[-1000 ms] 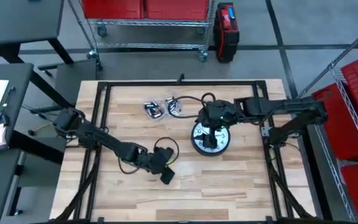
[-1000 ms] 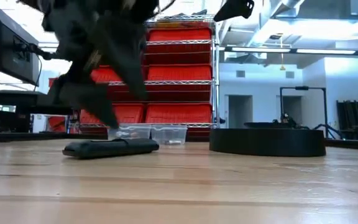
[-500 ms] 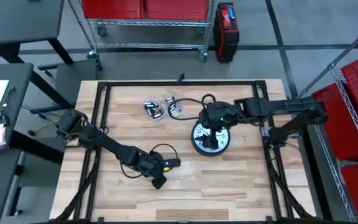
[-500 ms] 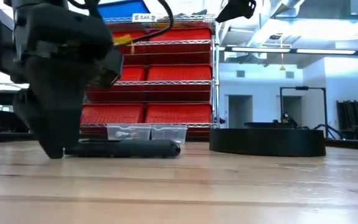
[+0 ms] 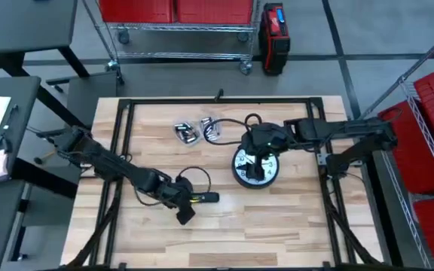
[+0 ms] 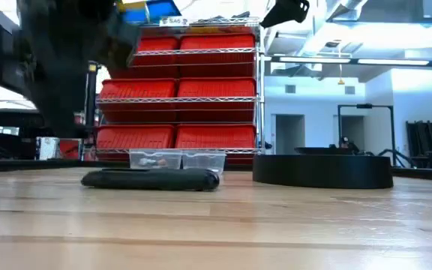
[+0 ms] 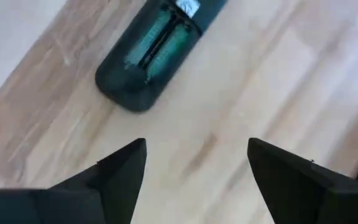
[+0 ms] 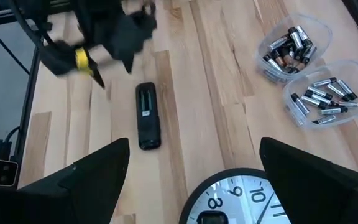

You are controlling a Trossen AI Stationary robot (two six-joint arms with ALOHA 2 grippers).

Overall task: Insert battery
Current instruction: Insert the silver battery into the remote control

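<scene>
2 spread grippers, 1 open remote

2 batteries are already sitting in the remote [image 5: 202, 199], lying flat at lower centre of the high view. Left gripper [image 7: 194, 168] is hovering beside it, fingers apart and empty; right gripper [image 8: 191, 171] is hanging spread over the clock [image 5: 255, 166]. Probably light, stiff, slick plastic: best pinched across its narrow sides.
</scene>
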